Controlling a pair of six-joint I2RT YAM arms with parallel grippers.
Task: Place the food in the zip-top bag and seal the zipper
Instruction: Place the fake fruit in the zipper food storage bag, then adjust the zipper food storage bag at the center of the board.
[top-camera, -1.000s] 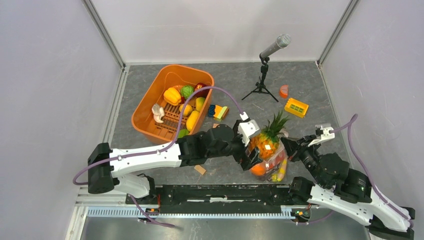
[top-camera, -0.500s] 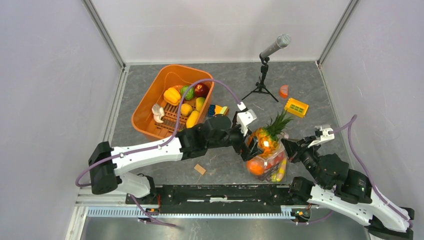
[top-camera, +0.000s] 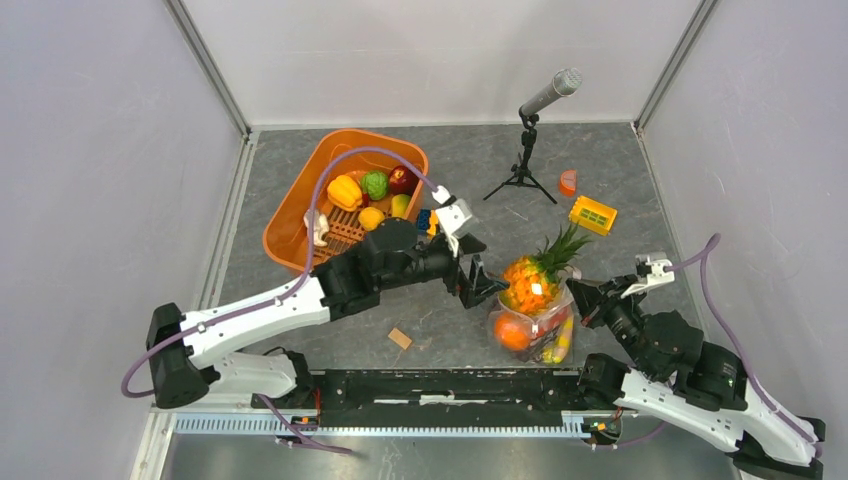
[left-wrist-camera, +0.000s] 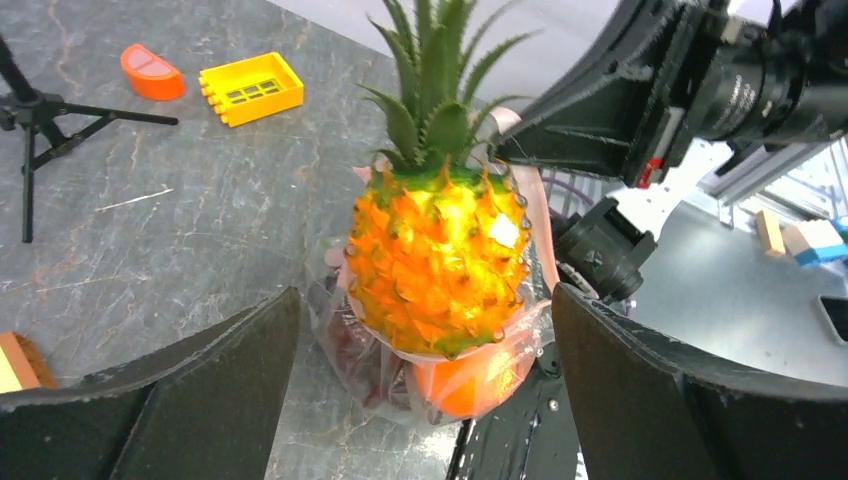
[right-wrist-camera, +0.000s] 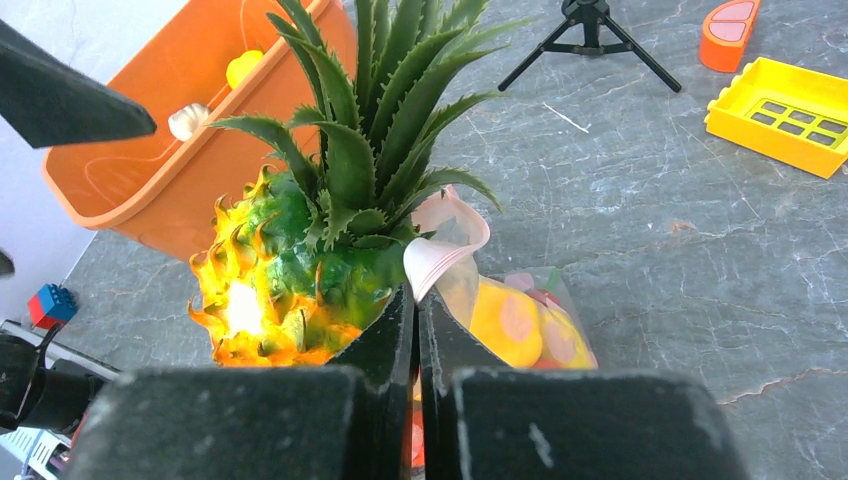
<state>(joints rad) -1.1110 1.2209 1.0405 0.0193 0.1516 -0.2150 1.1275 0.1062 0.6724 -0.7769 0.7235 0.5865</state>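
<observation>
Currently held: my right gripper (right-wrist-camera: 415, 312) is pinched fully closed on the bag (top-camera: 545, 325) at its mouth edge, where the pink zipper (right-wrist-camera: 445, 240) curls up beside my fingertips; my left gripper (top-camera: 484, 284) grips nothing.
Left fingers (left-wrist-camera: 160, 400): spread as wide as they go and aimed at the pineapple (left-wrist-camera: 440, 260) from its left, with one finger on each side of it in my wrist view, both apart from it.
Pineapple: standing in the bag's open mouth, base down inside the clear film, with most of the body and the green crown sticking out.
Bag: on the grey table (top-camera: 470, 170), near edge, right of centre, between my two arms; the mouth is open and the zipper is not closed.
Other food in bag: an orange fruit (top-camera: 514, 335) near left and yellow pieces (top-camera: 562, 340) near right; through the film I cannot tell more.
Tub (top-camera: 300, 190): orange, far left, well apart from the bag; a yellow pepper (top-camera: 344, 190), a green piece (top-camera: 375, 184) and a red piece (top-camera: 402, 180) lie in it.
Loose on table: a mic stand (top-camera: 522, 165) far centre, an orange wedge (top-camera: 567, 182) and a yellow block (top-camera: 592, 214) far right, and a wooden block (top-camera: 400, 338) near my left arm.
</observation>
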